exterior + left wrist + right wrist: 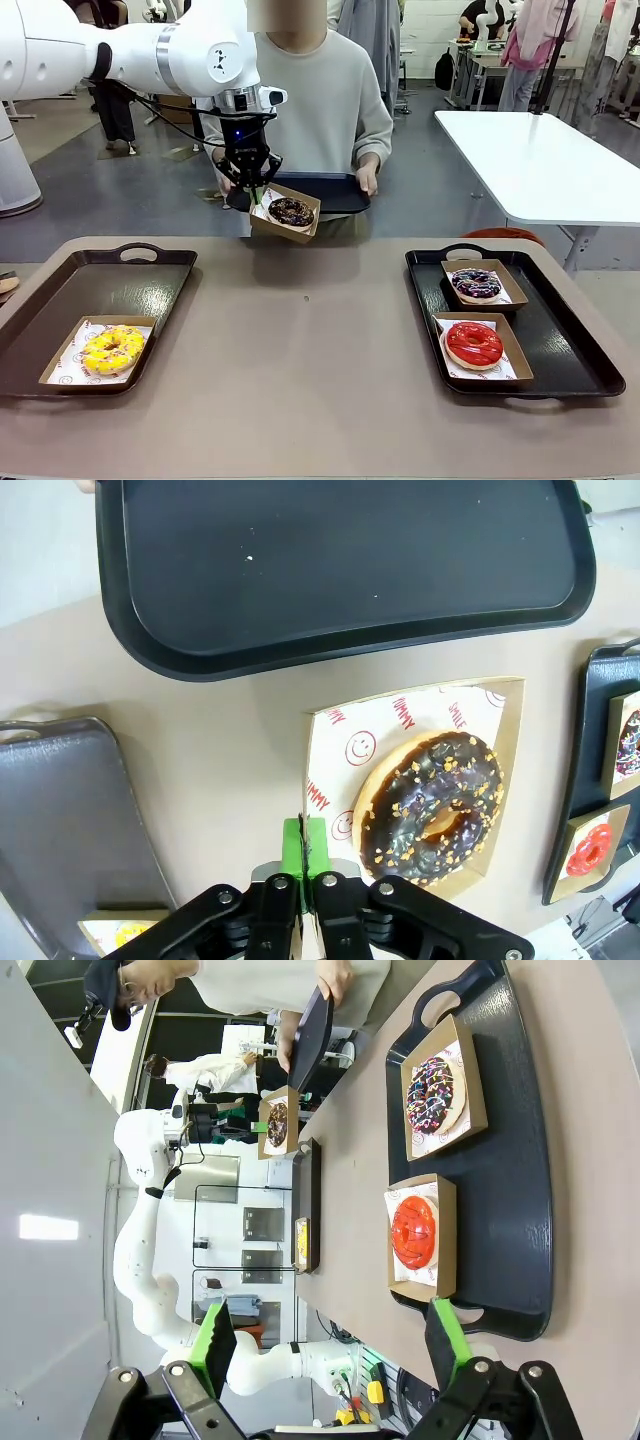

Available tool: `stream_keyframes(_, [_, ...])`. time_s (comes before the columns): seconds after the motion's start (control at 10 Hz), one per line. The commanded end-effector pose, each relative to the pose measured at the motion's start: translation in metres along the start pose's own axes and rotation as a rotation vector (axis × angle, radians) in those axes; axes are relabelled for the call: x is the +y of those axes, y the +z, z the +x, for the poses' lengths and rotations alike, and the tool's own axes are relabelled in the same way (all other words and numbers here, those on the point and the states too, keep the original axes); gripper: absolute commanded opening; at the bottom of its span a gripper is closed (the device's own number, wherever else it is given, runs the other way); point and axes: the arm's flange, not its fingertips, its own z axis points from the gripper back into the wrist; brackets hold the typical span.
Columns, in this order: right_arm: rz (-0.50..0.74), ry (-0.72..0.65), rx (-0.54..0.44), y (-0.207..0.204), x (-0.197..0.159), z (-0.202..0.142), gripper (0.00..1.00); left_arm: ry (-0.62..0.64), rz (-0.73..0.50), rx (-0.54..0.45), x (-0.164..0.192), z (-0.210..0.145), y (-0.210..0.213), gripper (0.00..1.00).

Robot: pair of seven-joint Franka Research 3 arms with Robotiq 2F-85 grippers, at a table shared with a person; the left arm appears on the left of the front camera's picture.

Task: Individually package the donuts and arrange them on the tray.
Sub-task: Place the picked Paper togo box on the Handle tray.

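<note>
So the left pincer (252,192) is clamped tight on the edge of a shallow brown cardboard tray (262,228), lined with white smiley-print paper, and that tray has the chocolate-brown donut with orange sprinkles (291,211) sitting in it. The whole thing hangs in the air over the far part of the beige tabletop (310,330), tilted a bit. In the left wrist view you can see the green pads (303,845) pressed together on the paper-lined corner of the cardboard tray (505,695), donut (430,805) just beside them.

Right behind it, the person across the tabletop holds an empty black plastic serving tray (335,190) with both hands, one hand (367,175) gripping its right end. The carried donut is right at the front edge of that tray.

The right pincer (330,1335) is wide open, nothing in it, green fingertips (445,1335) spread apart short of the near end of the black tray on the robot's right (520,1210).

That right tray (570,350) has two boxed ones: the dark donut with purple-white icing (476,283) toward the far end, the glossy red donut (473,343) nearer.

Over on the left, a dark brown tray (100,285) holds the yellow donut (112,349) in its own cardboard tray at the near corner.
</note>
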Motion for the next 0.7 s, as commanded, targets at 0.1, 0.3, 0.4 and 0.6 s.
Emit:
stream_keyframes(0.1, [-0.004, 0.001, 0.004, 0.002, 0.003, -0.003, 1.00, 0.000, 0.000, 0.000, 0.000, 0.000, 0.000, 0.01])
stream_keyframes(0.3, [-0.004, 0.001, 0.004, 0.002, 0.003, -0.003, 1.00, -0.049, -0.031, -0.002, 0.042, -0.035, 0.010, 0.01])
stream_keyframes(0.4, [-0.004, 0.001, 0.004, 0.002, 0.003, -0.003, 1.00, -0.025, -0.063, -0.018, 0.073, -0.052, 0.016, 0.01])
stream_keyframes(0.6, [-0.004, 0.001, 0.004, 0.002, 0.003, -0.003, 1.00, -0.010, -0.055, -0.020, 0.136, -0.086, 0.023, 0.01])
